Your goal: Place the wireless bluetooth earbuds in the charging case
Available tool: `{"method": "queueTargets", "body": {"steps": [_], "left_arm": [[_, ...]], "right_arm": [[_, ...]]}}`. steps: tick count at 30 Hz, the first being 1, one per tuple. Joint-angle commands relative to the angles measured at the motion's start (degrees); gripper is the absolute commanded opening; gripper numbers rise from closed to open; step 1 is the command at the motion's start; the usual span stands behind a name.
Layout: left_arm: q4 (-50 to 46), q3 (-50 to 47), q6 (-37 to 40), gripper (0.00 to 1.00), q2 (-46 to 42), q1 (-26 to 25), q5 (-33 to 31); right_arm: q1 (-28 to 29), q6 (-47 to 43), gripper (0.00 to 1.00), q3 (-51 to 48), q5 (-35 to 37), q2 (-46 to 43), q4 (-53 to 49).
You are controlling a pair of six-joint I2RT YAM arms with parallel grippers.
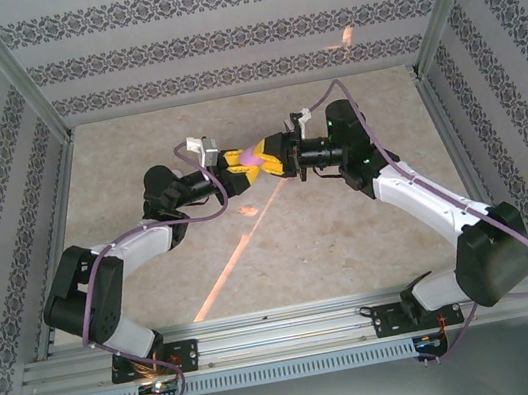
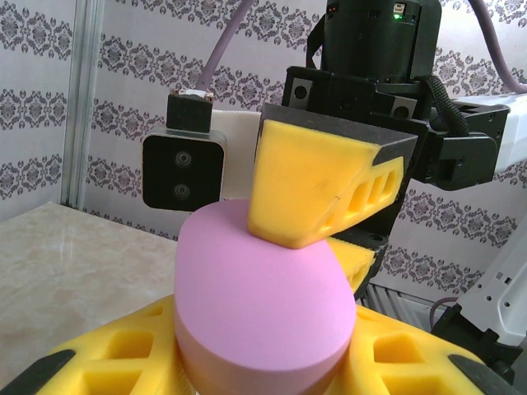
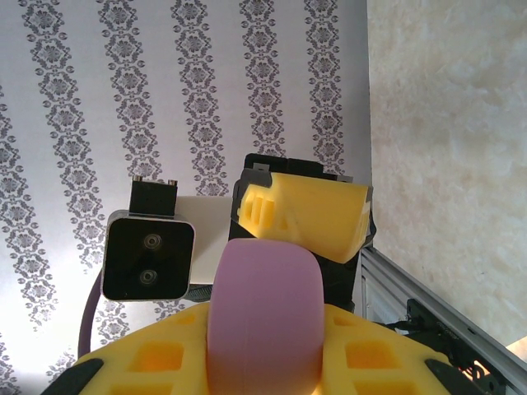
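**A:** The fingers first: what are they doing?

**B:** The right fingers (image 2: 313,189) clamp the case (image 2: 263,304) from above and below. The left fingers (image 2: 395,354) press its sides at the bottom of the left wrist view. Both sets are grasping it.

**A:** Where is it?

**B:** In the air over the table (image 1: 333,247), in the middle of the overhead view.

**A:** How will it handle?

**B:** Light, hard and smooth, I'd judge, so a rounded shell like that may slip. It's best held across the broad faces, leaving the lid edge free, though I can't make out the seam.

**A:** Any writing?

**B:** None I can read on it.
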Motion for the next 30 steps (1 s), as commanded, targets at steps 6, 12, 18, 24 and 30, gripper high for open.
{"method": "queueTargets", "body": {"steps": [6,12,18,24,30], "left_arm": [[4.53,2.64,-1.89,0.43,0.2,-0.59,0.68],[4.64,2.3,-1.82,0.47,0.24,-0.67,0.5],[4.71,2.22,-1.9,0.51,0.12,-0.77,0.41],[3.92,2.2,-1.39,0.51,0.03,-0.79,0.58],[2.04,1.6,0.29,0.54,-0.32,-0.89,0.38]], "right_arm": [[0.78,-0.66,0.2,-0.89,-1.67,-0.21,0.64],[0.87,-0.62,0.2,-0.9,-1.46,-0.38,0.74],[0.93,-0.58,0.2,-1.07,-1.42,-0.3,0.67],[0.96,-0.5,0.2,-0.9,-1.41,-0.37,0.71],[0.91,-0.31,0.2,-0.54,-1.08,-0.54,1.21]]}}
